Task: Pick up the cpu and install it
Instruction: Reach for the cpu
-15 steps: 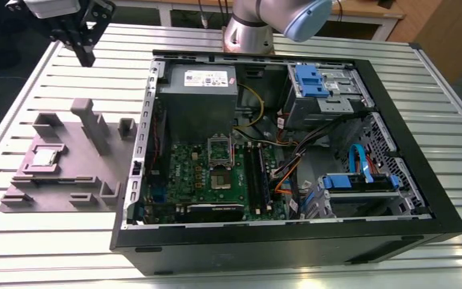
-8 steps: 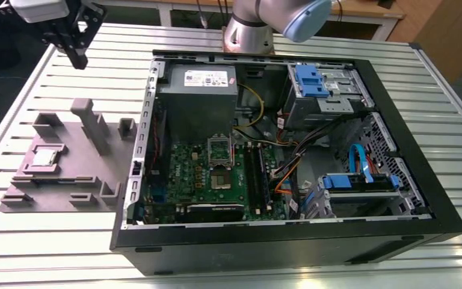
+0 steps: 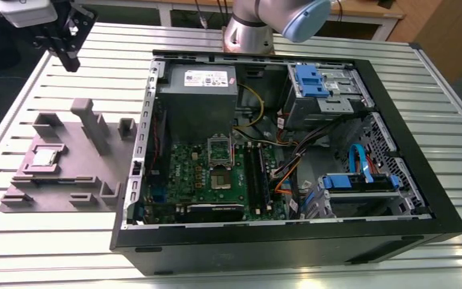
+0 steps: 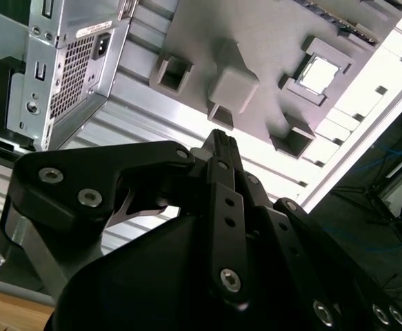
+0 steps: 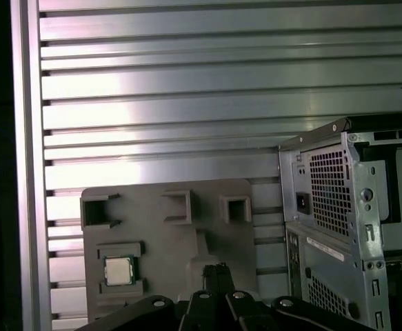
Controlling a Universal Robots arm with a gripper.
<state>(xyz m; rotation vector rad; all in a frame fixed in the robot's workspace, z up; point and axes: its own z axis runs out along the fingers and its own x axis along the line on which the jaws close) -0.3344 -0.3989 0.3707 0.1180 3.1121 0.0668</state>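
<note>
The cpu [image 3: 45, 158] is a small silver square lying flat in a pocket of the grey holder block [image 3: 82, 171], at the exterior view's left of the open computer case [image 3: 279, 244]. Both wrist views show the cpu [image 4: 320, 74] [image 5: 119, 270] seated in that pocket. My gripper [image 3: 70, 62] hangs high above the table beyond the holder, well away from the chip. Its black fingers [image 4: 219, 138] [image 5: 216, 270] are shut together with nothing between them. On the green motherboard [image 3: 184, 174] the socket [image 3: 219, 181] lies uncovered, its metal frame [image 3: 219, 148] swung up.
The holder block has several upright posts [image 3: 94, 123] and empty pockets. The case holds a power supply [image 3: 199, 102], black memory slots [image 3: 257, 174], loose cables [image 3: 295, 162] and blue drive brackets [image 3: 360, 180]. The arm's base [image 3: 249, 33] stands behind the case on the slatted aluminium table [image 3: 55, 241].
</note>
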